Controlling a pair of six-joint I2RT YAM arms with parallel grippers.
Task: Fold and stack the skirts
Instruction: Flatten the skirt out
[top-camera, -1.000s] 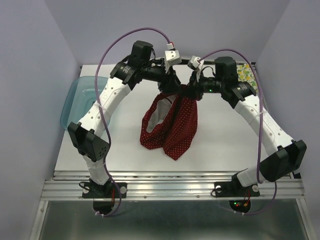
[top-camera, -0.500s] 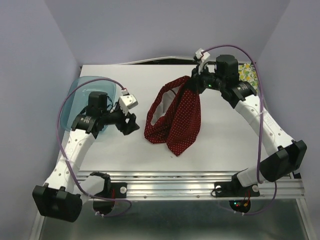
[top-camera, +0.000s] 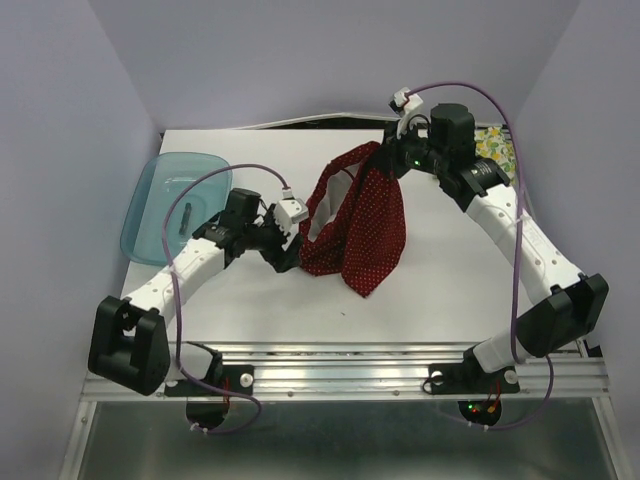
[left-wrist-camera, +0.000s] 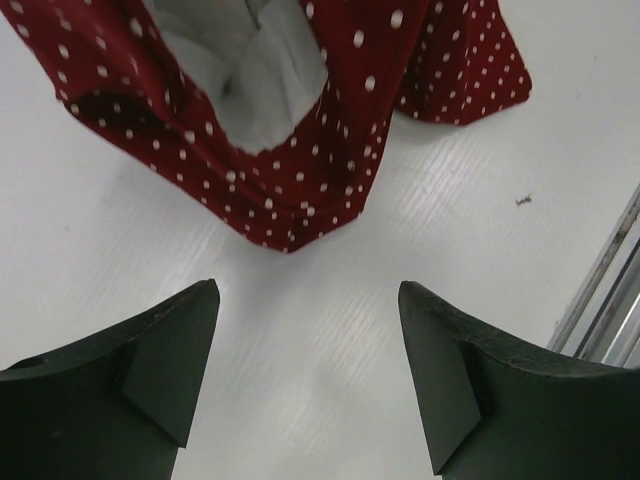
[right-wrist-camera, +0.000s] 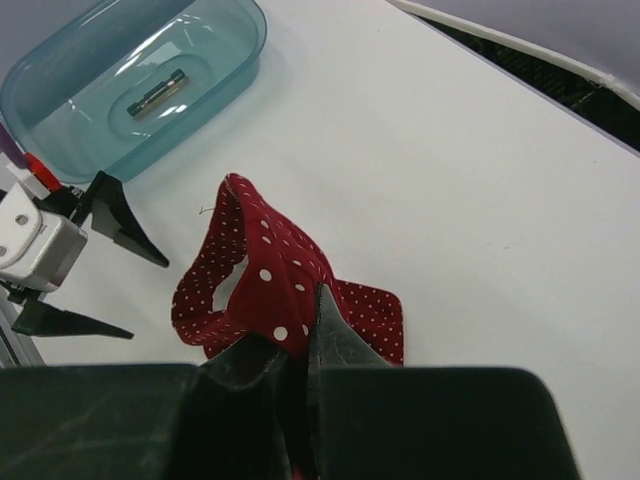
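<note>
The dark red skirt (top-camera: 355, 225) is lifted by one pinched edge near the far right of the surface (top-camera: 430, 290); the right fingers (right-wrist-camera: 335, 345) are closed on that fold, and the rest of the cloth hangs down with its lower part clear of the surface. It is judged to be held this way so that the garment drapes open and a second edge is offered for grasping. The left fingers (left-wrist-camera: 150, 365) are spread wide and empty, low over the surface, aimed at the nearest red loop with its pale lining, just short of it and not touching.

The cream skirt (top-camera: 490, 145) is seen only as a printed corner at the far right edge – the right arm covers the rest, so its lie cannot be judged. The exact pinch point is masked by the wrist from above, and from the wrist camera the cloth vanishes between the fingers; whether waistband or hem is held cannot be told. A blue tray (top-camera: 140, 215) sits well apart at the left – a small dark object (right-wrist-camera: 155, 95) lies in it, by its look a cartridge fuse.
</note>
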